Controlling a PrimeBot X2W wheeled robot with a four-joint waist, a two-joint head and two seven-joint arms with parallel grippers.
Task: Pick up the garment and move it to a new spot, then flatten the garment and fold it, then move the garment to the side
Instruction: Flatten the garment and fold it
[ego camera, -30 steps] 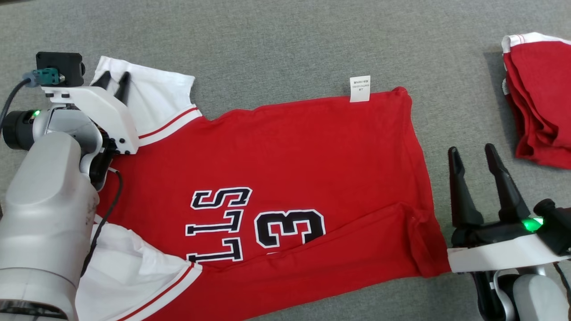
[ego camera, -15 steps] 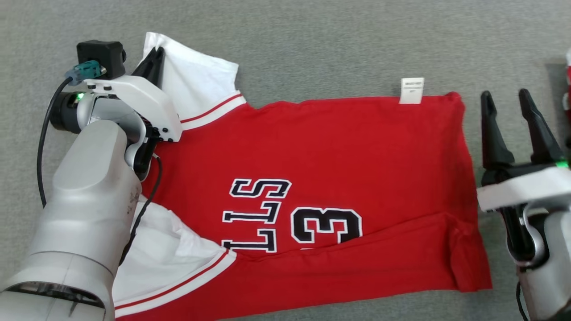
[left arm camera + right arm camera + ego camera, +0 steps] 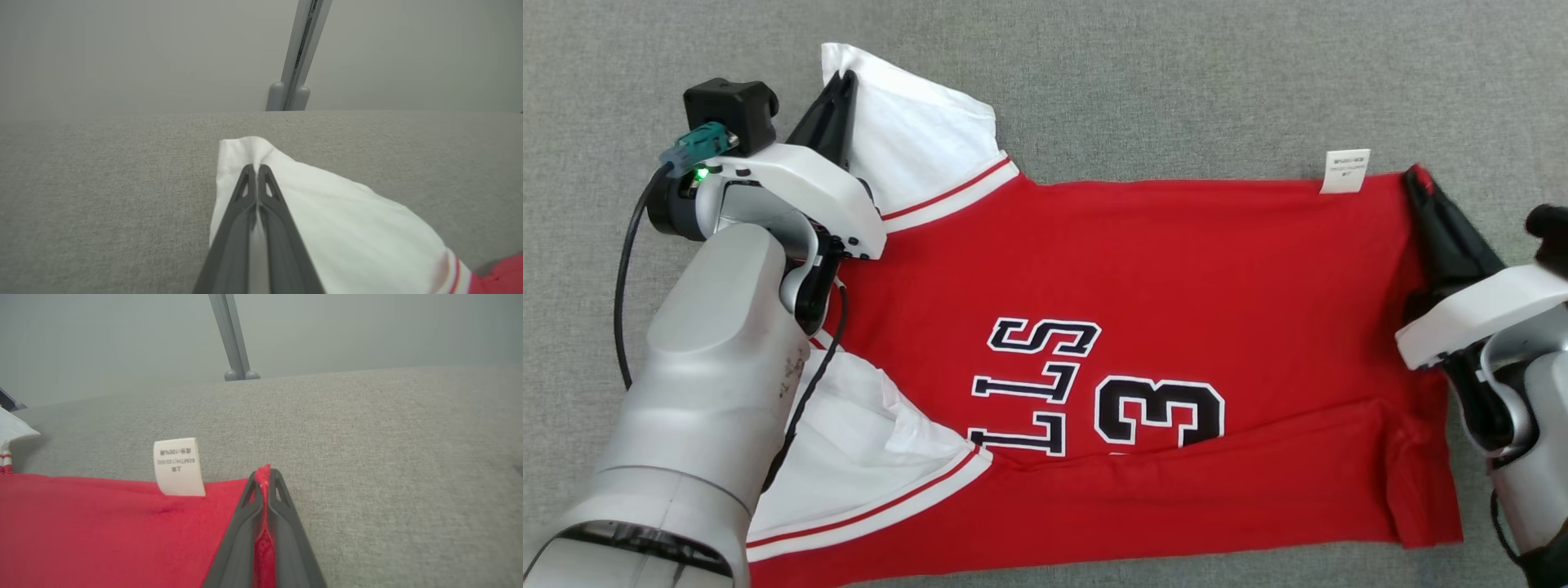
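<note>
Bare robot test bay, flat grey woven-fabric work surface (image 3: 1176, 82), plain pale grey wall panels (image 3: 122, 53), slim grey metal upright (image 3: 300, 53)

Bare grey surface (image 3: 1176, 82) rnd garment's (image 3: 1176, 269) far edge

The garment (image 3: 1176, 269) is red, its sleeves (image 3: 915, 139) at nine o'clock white with red stripes, its lettering (image 3: 1160, 412) black outlined white. The label (image 3: 1346, 170) is white, the counter (image 3: 1176, 82) grey, my end effector fingers (image 3: 833, 114) dark.
</note>
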